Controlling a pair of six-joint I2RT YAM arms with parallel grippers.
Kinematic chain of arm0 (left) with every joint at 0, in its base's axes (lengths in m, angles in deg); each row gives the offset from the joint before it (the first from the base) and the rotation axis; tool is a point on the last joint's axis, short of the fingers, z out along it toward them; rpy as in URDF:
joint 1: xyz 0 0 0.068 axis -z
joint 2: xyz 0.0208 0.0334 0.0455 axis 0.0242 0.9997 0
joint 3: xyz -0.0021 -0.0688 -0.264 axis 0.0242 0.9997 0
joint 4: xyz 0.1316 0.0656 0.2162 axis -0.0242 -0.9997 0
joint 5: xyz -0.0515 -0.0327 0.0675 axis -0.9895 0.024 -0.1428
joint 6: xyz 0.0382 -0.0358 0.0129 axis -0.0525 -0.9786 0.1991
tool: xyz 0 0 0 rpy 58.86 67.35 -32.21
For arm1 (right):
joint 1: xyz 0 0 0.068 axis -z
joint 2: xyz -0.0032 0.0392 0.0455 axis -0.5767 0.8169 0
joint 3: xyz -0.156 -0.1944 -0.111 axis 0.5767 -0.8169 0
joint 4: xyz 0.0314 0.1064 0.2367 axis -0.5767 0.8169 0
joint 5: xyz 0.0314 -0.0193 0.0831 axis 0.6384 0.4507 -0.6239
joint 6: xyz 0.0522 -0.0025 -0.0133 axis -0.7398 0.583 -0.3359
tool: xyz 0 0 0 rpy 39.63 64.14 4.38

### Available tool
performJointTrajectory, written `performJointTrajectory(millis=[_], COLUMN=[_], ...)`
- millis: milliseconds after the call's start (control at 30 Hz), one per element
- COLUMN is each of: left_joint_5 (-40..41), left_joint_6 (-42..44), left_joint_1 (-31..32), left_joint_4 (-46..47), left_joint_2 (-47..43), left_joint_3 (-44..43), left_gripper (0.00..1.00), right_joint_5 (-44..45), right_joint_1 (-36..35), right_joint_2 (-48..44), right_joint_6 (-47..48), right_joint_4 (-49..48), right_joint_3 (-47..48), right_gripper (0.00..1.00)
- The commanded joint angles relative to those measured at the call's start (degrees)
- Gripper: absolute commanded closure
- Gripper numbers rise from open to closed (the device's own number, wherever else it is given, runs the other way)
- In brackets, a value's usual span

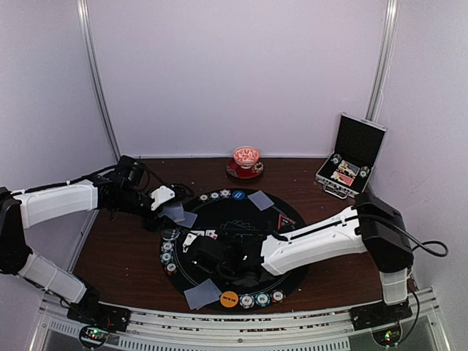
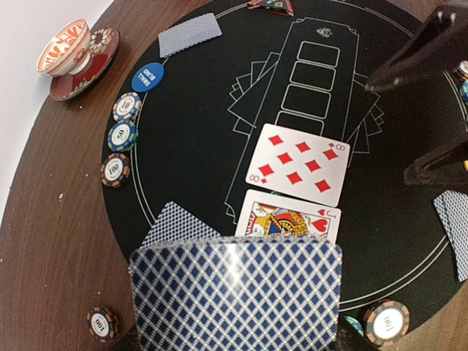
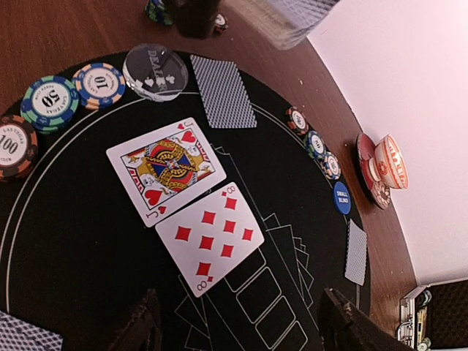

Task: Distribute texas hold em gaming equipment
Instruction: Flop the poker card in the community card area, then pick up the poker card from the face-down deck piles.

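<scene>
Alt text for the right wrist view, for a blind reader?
A jack of hearts and an eight of diamonds lie face up on the round black mat, beyond the open right gripper. A clear dealer button and poker chips edge the mat.

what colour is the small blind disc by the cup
Blue disc with white lettering; clearest in the left wrist view.

Jack of hearts (image 3: 167, 170) and eight of diamonds (image 3: 210, 238) lie face-up, adjacent, on mat (image 3: 73, 241) — chips (image 3: 50, 102), clear dealer disc (image 3: 155, 72), face-down cards (image 3: 221, 91) along its rim — deck (image 2: 234, 300) held aloft.
</scene>
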Motion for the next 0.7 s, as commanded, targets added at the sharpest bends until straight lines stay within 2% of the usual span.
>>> performJointTrajectory(millis=[0,133,333,467,667], left_joint_5=[-1.75,-2.35,-3.89,-4.72,-5.16], left_joint_6=[-0.31,0.11,1.09,1.75,2.55], left_joint_1=[-0.42,-0.43,-0.40,-0.27,0.30], left_joint_4=[1.83,1.58,0.70,0.31,-0.15], left_joint_2=[-0.57,-0.67,-0.74,-0.76,-0.67], left_joint_3=[-1.57,-1.54,-1.49,-1.31,-1.01], left_gripper=[0.40,0.39,0.39,0.39,0.39], right_joint_5=[-3.76,-11.41,-32.66,-42.17,-53.63], right_joint_1=[0.86,4.34,15.08,18.99,19.73], right_joint_2=[-7.62,-14.41,-21.45,-18.04,-8.63], right_joint_6=[-8.07,-16.07,-32.42,-41.03,-47.47], right_joint_4=[-0.24,-3.41,-13.49,-18.60,-22.69], right_joint_3=[-4.19,-7.97,-12.35,-11.16,-4.25], right_gripper=[0.23,0.14,0.09,0.08,0.08])
